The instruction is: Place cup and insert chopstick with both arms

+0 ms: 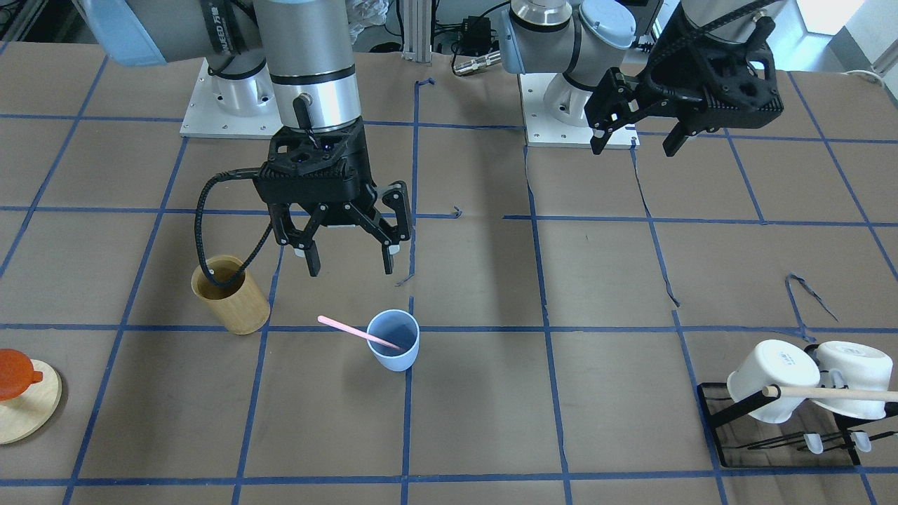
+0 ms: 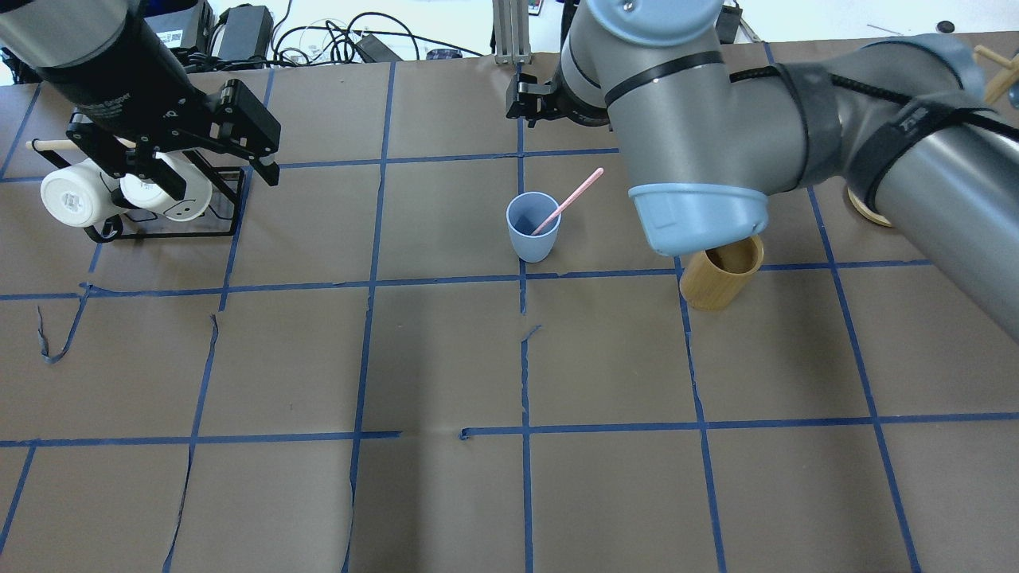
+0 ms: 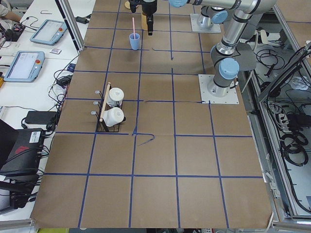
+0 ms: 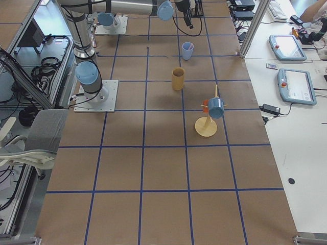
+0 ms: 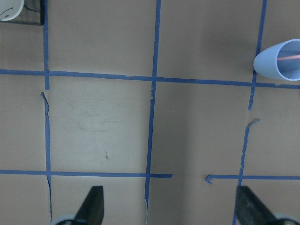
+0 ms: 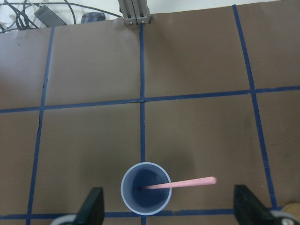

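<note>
Table grid (image 2: 446, 358): chopstick (image 2: 569, 200) leans in cup (image 2: 532, 239), bamboo cylinder (image 2: 716, 286) near.

Robotics lab, your station. Listed: one surface (image 3: 155, 194) papered brown, gridded in blue tape (image 2: 700, 427); two robot arms (image 3: 228, 41) bolted to metal base plates (image 3: 206, 97); teach pendants (image 3: 23, 65) on your white side desk (image 3: 19, 97); loose cables (image 3: 286, 145); power bricks (image 2: 247, 28); aluminium frame post (image 2: 509, 32); office chair (image 4: 30, 138).

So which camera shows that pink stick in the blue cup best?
The right wrist-mounted view: the chopstick shows whole, leaning out of the cup. Front-facing and overhead show it smaller; side views tiny; left wrist, just a pink glimpse.
</note>
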Controlling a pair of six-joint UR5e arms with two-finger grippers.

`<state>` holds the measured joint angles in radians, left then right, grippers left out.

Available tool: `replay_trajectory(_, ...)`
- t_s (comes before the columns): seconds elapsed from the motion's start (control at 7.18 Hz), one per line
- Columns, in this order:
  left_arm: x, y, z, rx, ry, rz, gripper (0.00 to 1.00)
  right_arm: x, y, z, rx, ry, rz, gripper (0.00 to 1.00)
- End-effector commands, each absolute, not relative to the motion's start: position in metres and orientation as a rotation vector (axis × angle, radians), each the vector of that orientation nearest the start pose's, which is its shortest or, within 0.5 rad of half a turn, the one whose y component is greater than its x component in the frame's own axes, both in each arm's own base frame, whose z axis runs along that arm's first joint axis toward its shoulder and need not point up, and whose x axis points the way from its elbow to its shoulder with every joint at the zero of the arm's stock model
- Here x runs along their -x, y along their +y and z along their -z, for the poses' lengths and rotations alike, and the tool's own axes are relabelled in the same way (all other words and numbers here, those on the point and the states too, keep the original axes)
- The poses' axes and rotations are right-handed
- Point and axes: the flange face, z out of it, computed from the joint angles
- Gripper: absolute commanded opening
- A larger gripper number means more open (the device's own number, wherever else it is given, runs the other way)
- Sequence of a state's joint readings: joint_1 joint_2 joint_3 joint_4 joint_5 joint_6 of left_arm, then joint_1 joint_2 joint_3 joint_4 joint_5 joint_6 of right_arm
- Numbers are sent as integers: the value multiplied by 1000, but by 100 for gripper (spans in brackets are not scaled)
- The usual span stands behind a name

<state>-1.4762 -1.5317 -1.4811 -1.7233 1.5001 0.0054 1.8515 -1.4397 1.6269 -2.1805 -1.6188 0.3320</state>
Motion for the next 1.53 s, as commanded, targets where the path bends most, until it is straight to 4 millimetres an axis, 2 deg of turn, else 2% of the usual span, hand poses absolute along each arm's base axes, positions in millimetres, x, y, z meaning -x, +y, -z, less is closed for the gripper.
replay_trajectory(0.0,80,-483,-535,189,3208,-39,100,-247,-506,-476,-162,3141,310,100)
replay_trajectory(0.14,81,-484,-535,186,3210,-32,100,-221,-502,-465,-145,3195,99,100)
replay_trajectory(0.42,82,-481,-536,213,3208,-30,100,-166,-497,-478,-17,3206,-33,100)
replay_trajectory(0.56,84,-477,-534,284,3203,-38,100,-150,-493,-476,-31,3203,-119,100)
replay_trajectory(0.84,85,-471,-529,283,3203,-53,100,-142,-486,-481,-58,3196,-126,100)
replay_trajectory(0.97,85,-469,-530,288,3201,-51,100,-129,-488,-481,-104,3191,-141,100)
replay_trajectory(1.39,85,-468,-530,295,3199,-53,100,-124,-479,-490,-132,3163,-142,100)
